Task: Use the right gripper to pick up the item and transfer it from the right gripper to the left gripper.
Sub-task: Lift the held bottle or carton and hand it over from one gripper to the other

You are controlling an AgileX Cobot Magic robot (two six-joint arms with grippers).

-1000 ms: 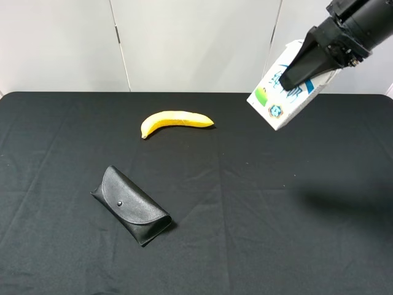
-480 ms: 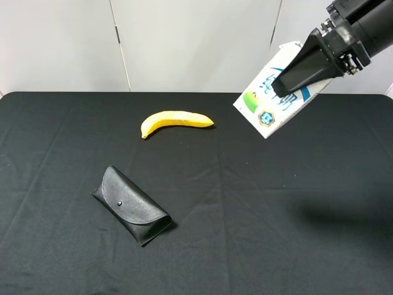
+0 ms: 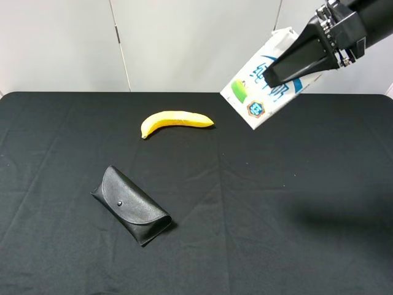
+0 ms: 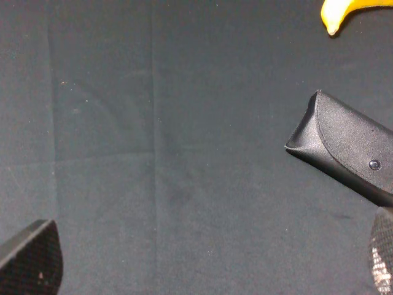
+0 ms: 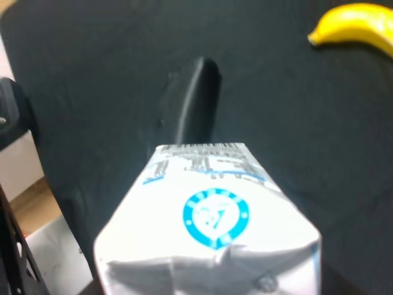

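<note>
Nearest, the left hand (image 4: pixel 206 261) was caught only by its own wrist camera (no part of it entered the high view). It was spread wide with nothing in it, above bare tabletop (image 4: pixel 153 153) just beside the glasses case (image 4: pixel 344 150). Farther off, the banana (image 3: pixel 175 120) was seen. Nearer than the banana and well aloft, the milk carton (image 3: pixel 249 98) was clamped in the right hand (image 3: pixel 277 71), its long axis slanted down toward the left side and its free end offered there. The right hand's second finger was hidden behind the carton.
</note>
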